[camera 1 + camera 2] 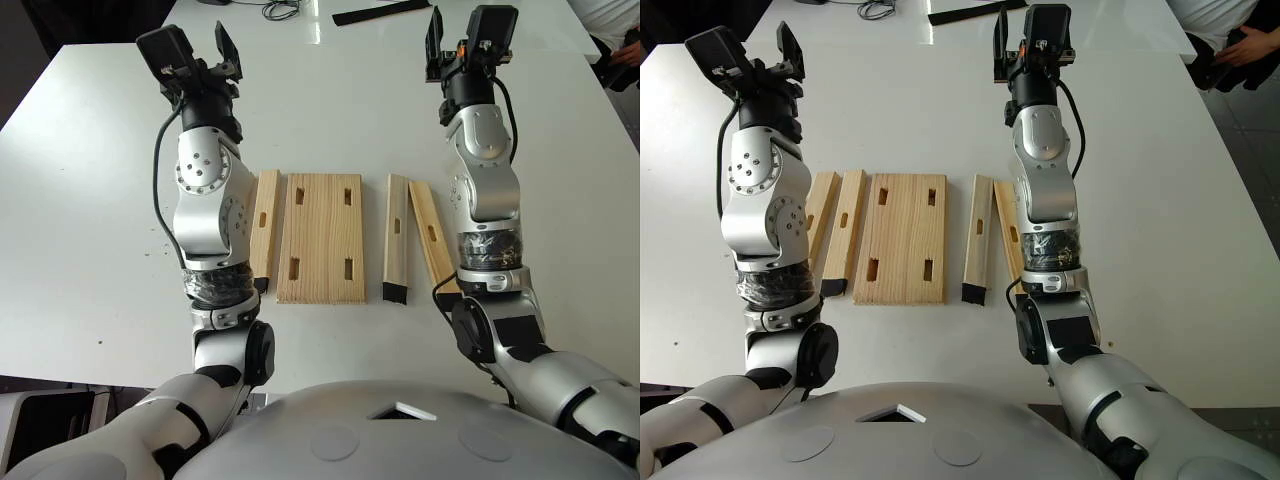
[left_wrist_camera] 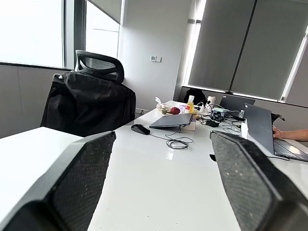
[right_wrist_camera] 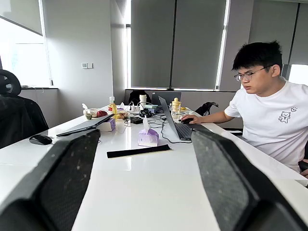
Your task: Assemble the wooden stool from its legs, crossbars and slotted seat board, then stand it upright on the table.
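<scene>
Near end of the outermost left slat (image 1: pixel 824 200) hidden behind the left arm (image 1: pixel 765 200). Near end of the outermost right slat (image 1: pixel 430 230) covered by the right forearm (image 1: pixel 485 200). Legs versus crossbars: cannot tell. Cable (image 1: pixel 281 10) on the far surface (image 1: pixel 100 150) cut off by the top edge.

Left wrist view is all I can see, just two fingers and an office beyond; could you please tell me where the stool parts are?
Observer: The slotted seat board lies flat on the white table, between the two arms.
Operator: Thank you. And the other pieces?
Observer: Four wooden pieces lie loose beside the board, a left pair and a right pair.
Operator: Is the right gripper holding anything?
Observer: No, the right gripper is open and empty, held over the table beyond the parts.
</scene>
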`<act>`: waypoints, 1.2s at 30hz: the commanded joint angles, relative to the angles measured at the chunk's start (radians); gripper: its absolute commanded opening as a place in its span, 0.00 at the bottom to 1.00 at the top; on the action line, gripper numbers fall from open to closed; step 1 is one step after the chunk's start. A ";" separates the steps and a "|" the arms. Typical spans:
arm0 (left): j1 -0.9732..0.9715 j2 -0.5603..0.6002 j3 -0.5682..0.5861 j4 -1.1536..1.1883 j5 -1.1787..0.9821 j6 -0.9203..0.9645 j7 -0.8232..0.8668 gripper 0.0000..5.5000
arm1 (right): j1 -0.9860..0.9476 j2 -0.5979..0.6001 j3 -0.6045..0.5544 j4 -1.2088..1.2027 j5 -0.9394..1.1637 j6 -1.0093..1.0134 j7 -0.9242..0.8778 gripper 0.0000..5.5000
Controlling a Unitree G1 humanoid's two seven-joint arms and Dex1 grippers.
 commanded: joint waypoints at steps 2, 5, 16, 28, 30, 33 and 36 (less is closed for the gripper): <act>-0.004 0.023 -0.056 0.047 0.062 -0.014 -0.009 0.66 | -0.020 0.019 -0.001 0.013 0.007 0.010 -0.013 0.63; -0.007 0.043 -0.090 0.083 0.105 0.002 -0.016 0.66 | -0.028 0.030 0.021 0.021 -0.007 0.014 -0.013 0.63; -0.019 0.029 -0.090 0.068 0.094 -0.005 -0.048 0.66 | 0.004 0.021 0.066 0.000 -0.059 -0.027 -0.005 0.63; -0.001 -0.009 -0.053 0.048 0.064 -0.002 -0.046 0.66 | 0.037 0.059 0.045 -0.038 -0.025 0.018 -0.010 0.63; -0.003 -0.011 -0.048 0.049 0.056 0.006 -0.048 0.66 | 0.039 0.065 0.048 -0.046 -0.018 0.027 0.000 0.63; 0.009 -0.011 -0.044 0.043 0.044 -0.007 -0.058 0.66 | 0.031 0.058 0.051 -0.052 -0.010 0.013 0.025 0.63; 0.015 -0.007 -0.050 0.049 0.068 -0.009 -0.045 0.66 | 0.013 0.064 0.036 -0.050 0.000 0.011 0.021 0.63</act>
